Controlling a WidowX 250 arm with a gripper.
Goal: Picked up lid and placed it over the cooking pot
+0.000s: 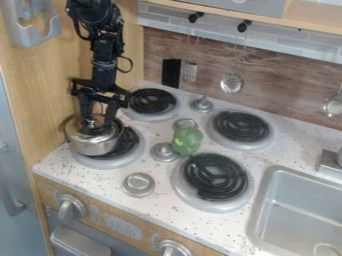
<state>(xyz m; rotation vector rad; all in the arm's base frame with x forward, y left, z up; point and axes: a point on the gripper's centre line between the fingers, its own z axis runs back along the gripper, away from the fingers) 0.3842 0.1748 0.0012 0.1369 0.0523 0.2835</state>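
In the nearest zone, two control dials (71,208) (174,248) were set into the wooden front panel (120,225) of the toy stove, above a grey oven handle (79,243). Behind the front edge of the counter (87,182), a round grey knob (139,185) lay between the two near coil burners; the grey sink (294,210) occupied the counter's near right part. The near right burner (214,175) was bare. At the counter's left edge, the metal cooking pot (97,146) stood upright, partly over the near left burner (131,148). The lid (77,131) lay on top of the pot. The black gripper (98,121) pointed down at the lid, its two fingers down around the lid's knob. Near the middle of the counter, a green bell pepper (187,141) rested between the burners, just beside a second grey knob (163,152). Farther back were the far left burner (152,101) and the far right burner (240,126). On the back wall (280,75), a perforated skimmer (232,83) hung below a black hook (244,25)
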